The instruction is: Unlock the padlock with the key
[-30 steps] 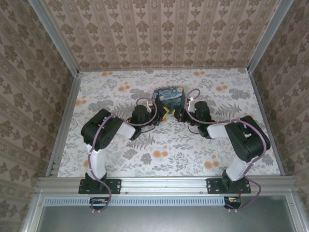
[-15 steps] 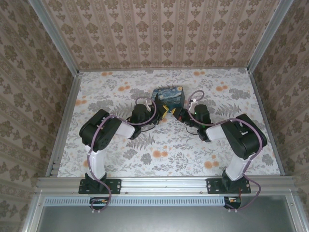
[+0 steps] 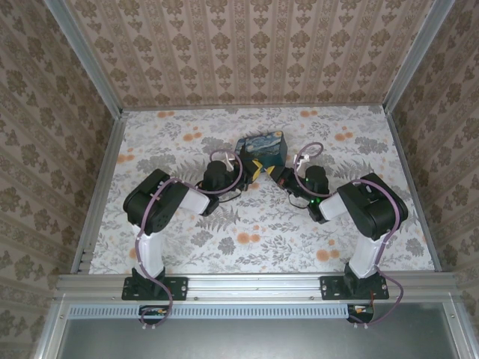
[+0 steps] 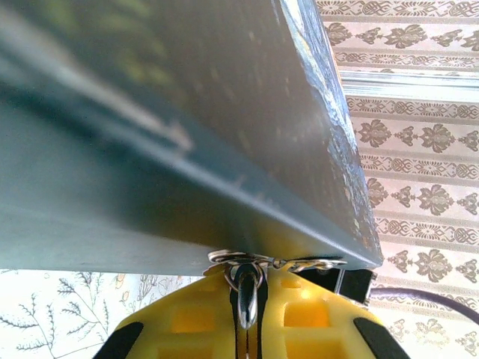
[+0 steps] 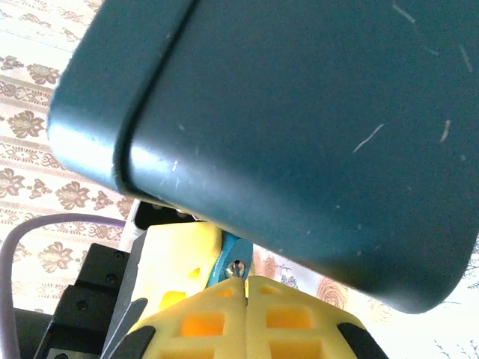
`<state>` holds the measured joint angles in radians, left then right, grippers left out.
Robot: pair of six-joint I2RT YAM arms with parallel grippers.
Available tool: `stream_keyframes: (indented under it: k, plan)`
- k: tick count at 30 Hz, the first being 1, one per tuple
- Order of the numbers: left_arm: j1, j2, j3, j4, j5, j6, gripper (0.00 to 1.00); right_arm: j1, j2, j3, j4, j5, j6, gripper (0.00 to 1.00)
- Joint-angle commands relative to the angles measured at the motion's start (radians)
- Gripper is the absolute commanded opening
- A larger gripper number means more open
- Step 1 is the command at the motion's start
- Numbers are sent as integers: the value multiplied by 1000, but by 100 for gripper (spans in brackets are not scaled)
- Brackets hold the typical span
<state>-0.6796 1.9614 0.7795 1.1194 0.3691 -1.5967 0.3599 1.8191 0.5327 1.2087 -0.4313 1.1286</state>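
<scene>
The Starry Night box point(image 3: 262, 148) sits mid-table, its dark teal side point(image 4: 187, 134) looming over both wrist cameras. At its front edge a silver hasp point(image 4: 307, 263) sticks out. My left gripper point(image 4: 247, 280) is shut on the tiny dark padlock point(image 4: 248, 298), which hangs from the hasp by a ring. In the right wrist view the padlock point(image 5: 227, 258) shows teal-blue beside the left finger point(image 5: 176, 258). My right gripper point(image 5: 245, 280) is shut on the key, whose tip point(image 5: 238, 268) sits at the keyhole. The rest of the key is hidden between the pads.
Both arms meet in front of the box, left gripper point(image 3: 251, 170) and right gripper point(image 3: 272, 174) almost touching. The floral tabletop point(image 3: 247, 239) lies open around them. Patterned walls with metal frame rails point(image 3: 101, 187) close in three sides.
The right gripper has turned at the box's front edge, close to the left gripper. The box has turned slightly. The left arm has held still.
</scene>
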Motion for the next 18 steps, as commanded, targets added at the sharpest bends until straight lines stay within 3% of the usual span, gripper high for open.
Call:
stream_keyframes:
  k: [1, 18]
  plan:
    - [-74, -35, 14, 109, 187, -14, 0, -2, 4, 54, 55, -74, 10, 0]
    - [-74, -42, 6, 104, 243, 14, 0, -58, -47, 163, -105, -250, -38, 0]
